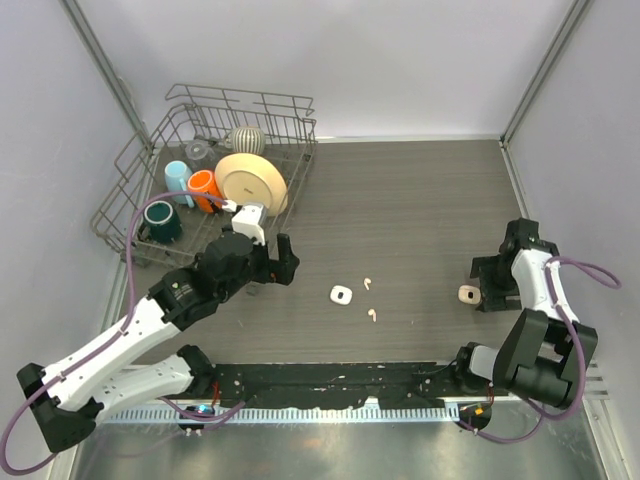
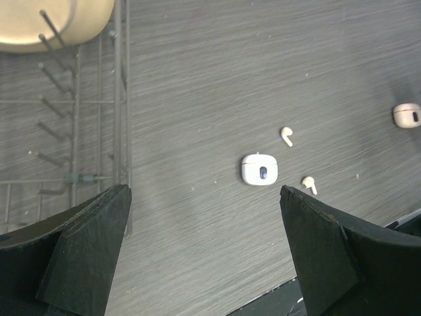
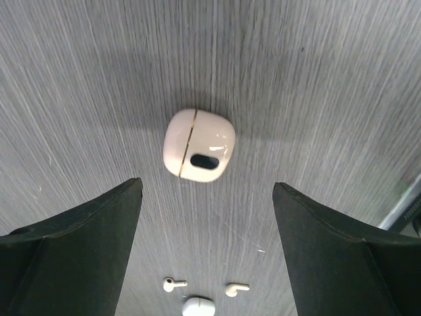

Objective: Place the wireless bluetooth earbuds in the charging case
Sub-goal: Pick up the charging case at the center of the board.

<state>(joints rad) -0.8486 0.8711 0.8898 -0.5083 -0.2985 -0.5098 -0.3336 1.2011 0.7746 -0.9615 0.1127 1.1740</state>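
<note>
Overhead: a white case (image 1: 341, 294) lies mid-table, one earbud (image 1: 368, 283) at its two o'clock, another earbud (image 1: 372, 315) at four o'clock. The left gripper (image 2: 204, 192) hangs wide open beside a dish rack (image 1: 262, 112). The right gripper (image 3: 207, 185), jaws apart, straddles a second case (image 3: 199, 145) at three o'clock, not touching it.

Overhead view looks down, wrist views near table (image 1: 420, 200), all sharing two earbuds (image 1: 368, 283)
</note>
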